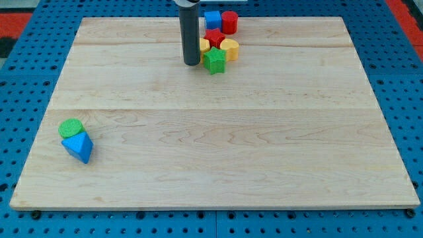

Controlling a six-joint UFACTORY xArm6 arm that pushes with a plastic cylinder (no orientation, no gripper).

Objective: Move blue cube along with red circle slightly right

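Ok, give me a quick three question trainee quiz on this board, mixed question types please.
1. True or false: the blue cube touches the red circle.
2. Which block sits nearest my tip? A) green star B) green circle C) blue triangular block
3. Fill in: the red star lies toward the view's ____ of the blue cube.

Key: 1 true; 2 A; 3 bottom.
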